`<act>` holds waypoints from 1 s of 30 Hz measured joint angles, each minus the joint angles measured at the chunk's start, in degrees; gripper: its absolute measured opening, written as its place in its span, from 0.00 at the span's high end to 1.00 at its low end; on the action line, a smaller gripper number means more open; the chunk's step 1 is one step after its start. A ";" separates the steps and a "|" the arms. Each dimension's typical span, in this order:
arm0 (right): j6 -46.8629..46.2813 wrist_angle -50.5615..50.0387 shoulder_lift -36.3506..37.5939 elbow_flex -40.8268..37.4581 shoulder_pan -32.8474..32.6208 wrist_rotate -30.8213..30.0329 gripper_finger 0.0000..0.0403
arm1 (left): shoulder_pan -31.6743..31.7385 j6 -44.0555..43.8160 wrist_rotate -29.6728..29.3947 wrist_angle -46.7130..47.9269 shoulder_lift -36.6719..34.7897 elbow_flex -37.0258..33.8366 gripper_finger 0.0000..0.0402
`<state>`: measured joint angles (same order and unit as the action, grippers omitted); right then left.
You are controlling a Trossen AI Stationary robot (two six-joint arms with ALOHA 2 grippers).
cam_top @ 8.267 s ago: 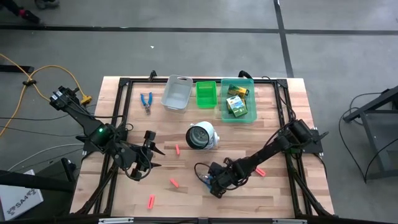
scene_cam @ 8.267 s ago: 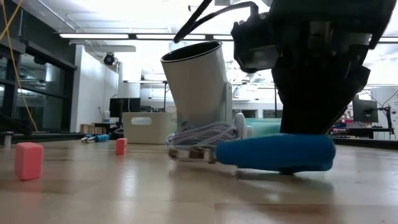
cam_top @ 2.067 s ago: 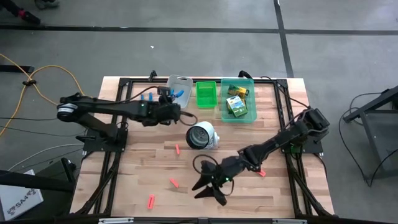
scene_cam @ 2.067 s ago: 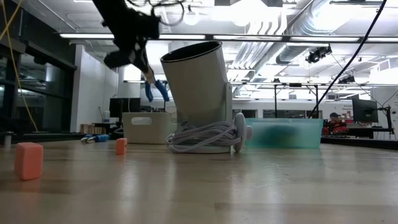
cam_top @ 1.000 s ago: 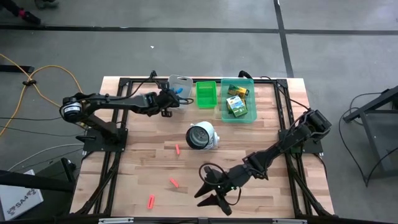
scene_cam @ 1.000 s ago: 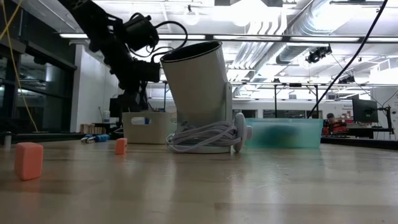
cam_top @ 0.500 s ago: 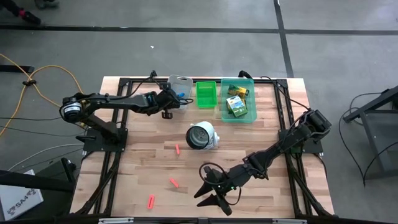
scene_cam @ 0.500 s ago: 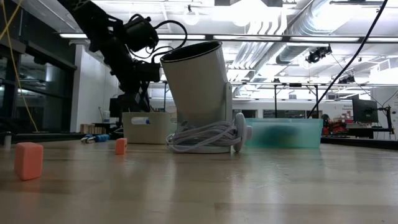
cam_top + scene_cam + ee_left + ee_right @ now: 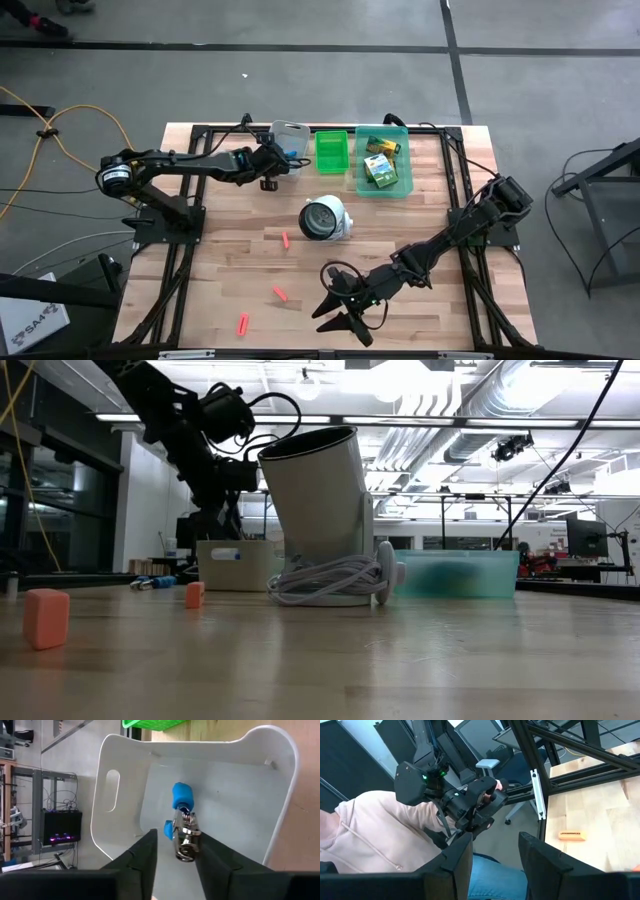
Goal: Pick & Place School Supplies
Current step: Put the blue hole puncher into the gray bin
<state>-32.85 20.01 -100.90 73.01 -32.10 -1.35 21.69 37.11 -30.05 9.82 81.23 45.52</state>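
A small blue-handled clamp lies inside the grey bin [image 9: 125, 785] at the table's far side. My left gripper [image 9: 177, 835] hovers open just above it, a finger on either side of its metal end, touching nothing I can see. In the high view this gripper [image 9: 283, 157] is at the bin's near rim. Two crayon boxes [image 9: 380, 168] sit in the teal bin [image 9: 400, 185]. Red-pink stubs [image 9: 285, 240] [image 9: 281, 293] [image 9: 243, 323] lie on the wood. My right gripper [image 9: 338, 322] stands open near the front edge, empty.
A round white object with a dark face [image 9: 325, 218] and its coiled cord stand mid-table. A green bin [image 9: 331, 152] sits between the grey and teal bins. Another stub [image 9: 571, 835] lies by the table's edge. A person in a pink hoodie [image 9: 375, 845] sits near the table's front edge.
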 joint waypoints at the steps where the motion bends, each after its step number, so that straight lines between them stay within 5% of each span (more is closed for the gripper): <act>1: -0.16 0.00 0.00 0.00 0.00 0.00 0.63 | 0.00 -0.02 0.01 0.00 0.00 0.00 0.69; 8: -0.32 0.00 0.00 0.00 0.00 0.05 0.63 | -3.86 0.31 -3.24 0.04 0.00 0.00 0.59; 30: -0.04 0.00 0.00 0.00 0.00 -0.01 0.63 | -15.78 2.05 -22.32 -5.36 -0.04 0.02 0.58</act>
<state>-32.89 20.01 -100.90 73.01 -32.10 -1.37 5.91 39.16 -52.37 4.46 81.19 45.54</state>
